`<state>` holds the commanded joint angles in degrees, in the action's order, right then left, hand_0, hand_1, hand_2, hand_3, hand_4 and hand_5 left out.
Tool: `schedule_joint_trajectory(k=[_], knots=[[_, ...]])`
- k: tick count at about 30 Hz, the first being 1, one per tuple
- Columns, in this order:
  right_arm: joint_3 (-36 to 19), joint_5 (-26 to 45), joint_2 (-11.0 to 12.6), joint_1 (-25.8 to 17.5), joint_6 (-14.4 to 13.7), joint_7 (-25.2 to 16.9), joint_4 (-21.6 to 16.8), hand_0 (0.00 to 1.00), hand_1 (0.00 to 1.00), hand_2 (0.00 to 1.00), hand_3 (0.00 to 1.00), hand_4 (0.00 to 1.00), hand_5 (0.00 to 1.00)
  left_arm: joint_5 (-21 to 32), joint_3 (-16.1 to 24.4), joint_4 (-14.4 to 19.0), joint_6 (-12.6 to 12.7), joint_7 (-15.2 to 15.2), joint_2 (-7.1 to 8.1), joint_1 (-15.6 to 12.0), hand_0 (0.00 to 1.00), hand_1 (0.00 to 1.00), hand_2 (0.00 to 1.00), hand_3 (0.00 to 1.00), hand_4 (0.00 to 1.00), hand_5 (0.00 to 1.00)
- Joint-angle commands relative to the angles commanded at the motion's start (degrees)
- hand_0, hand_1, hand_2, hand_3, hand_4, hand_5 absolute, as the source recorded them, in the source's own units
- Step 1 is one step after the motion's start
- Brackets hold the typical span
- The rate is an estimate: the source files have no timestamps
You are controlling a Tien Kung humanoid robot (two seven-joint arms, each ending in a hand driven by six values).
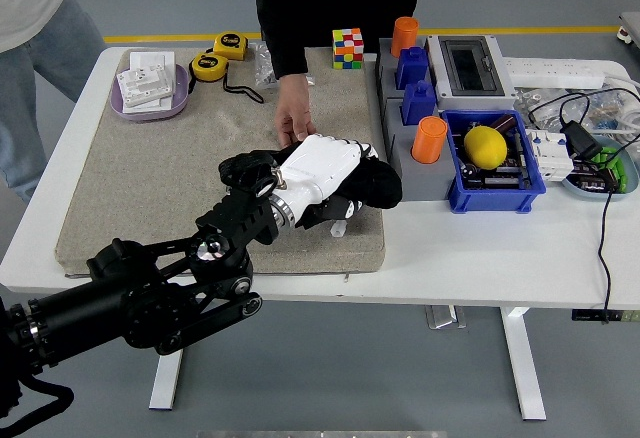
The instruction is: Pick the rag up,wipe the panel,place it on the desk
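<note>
Since the left hand (322,176) is already clamped on the black rag (375,186) at the mat's (150,178) right edge, the rag sticks out right of its fingers, so wiping's on that arm.

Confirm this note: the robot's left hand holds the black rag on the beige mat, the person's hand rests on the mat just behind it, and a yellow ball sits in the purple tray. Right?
One detail is wrong. In the head view the yellow ball sits in the blue bin, not the purple tray, which holds white parts. The rest stands: the left hand holds the black rag on the beige mat, with the person's hand just behind.
</note>
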<state>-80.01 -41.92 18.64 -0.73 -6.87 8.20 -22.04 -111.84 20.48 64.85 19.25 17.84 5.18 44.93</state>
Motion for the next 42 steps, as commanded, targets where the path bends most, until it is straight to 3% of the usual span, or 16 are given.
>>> schedule_joint_trajectory(k=[12,25,42], knots=[[0.4,0.6,-0.3,-0.2,-0.5,-0.3,0.0,0.693,0.473,0.650,0.617,0.998,0.693,-0.3,0.9,-1.1,0.1,0.0,0.63,-0.9,0.234,0.157,0.422,0.269,0.158,0.002],[-0.3,-0.1,-0.4,-0.7,-0.6,-0.2,-0.1,0.693,0.473,0.650,0.617,0.998,0.691,-1.2,4.8,-3.1,0.4,0.0,1.86,-2.3,0.234,0.155,0.422,0.270,0.153,0.002],[-1.2,-0.8,-0.5,-1.4,-0.8,0.1,0.0,0.691,0.473,0.651,0.617,0.998,0.690,-3.1,9.4,-3.9,0.7,-0.3,5.51,-5.0,0.235,0.153,0.423,0.268,0.147,0.002]])
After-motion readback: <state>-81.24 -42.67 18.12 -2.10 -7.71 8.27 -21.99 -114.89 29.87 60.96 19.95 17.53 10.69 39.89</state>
